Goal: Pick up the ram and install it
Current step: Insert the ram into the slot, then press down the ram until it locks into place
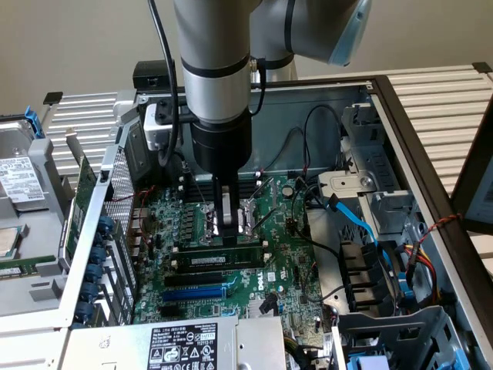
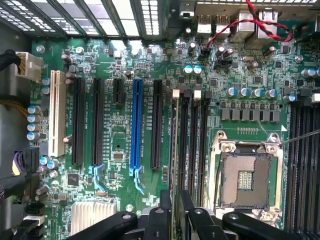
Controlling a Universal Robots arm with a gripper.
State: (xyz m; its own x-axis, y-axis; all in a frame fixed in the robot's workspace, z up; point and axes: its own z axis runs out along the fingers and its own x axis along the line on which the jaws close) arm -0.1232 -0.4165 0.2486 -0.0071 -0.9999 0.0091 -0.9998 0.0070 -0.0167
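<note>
You have the arm reaching straight down into the open computer case (image 1: pixel 408 139), with the gripper (image 1: pixel 226 231) (image 2: pixel 176 200) low over the middle of the motherboard (image 1: pixel 285 262) (image 2: pixel 120 145). The ram (image 1: pixel 219 254) (image 2: pixel 175 150) stands on edge in the bank of memory slots (image 2: pixel 192 150), in the slot farthest from the CPU socket (image 2: pixel 245 175) and closest to the expansion slots. In the exterior view you see its green face with the white label strip, running from that view's left to its right, directly under the gripper. In the wrist view you see it edge-on, a thin line leading into the gripper. You cannot tell whether the gripper is clamped on the ram or has let go of it, nor whether the stick is pressed fully home.

The blue expansion slot (image 1: pixel 196 294) (image 2: pixel 135 125) lies parallel to the ram, with one black slot (image 2: pixel 157 125) between them. A white slot (image 2: pixel 56 112) sits near the board's edge nearest the power supply, past more black ones. The CPU socket is bare. A blue cable (image 1: pixel 358 220) crosses the drive area on the exterior view's right, and the labelled power supply (image 1: pixel 181 347) fills the near edge of the case.
</note>
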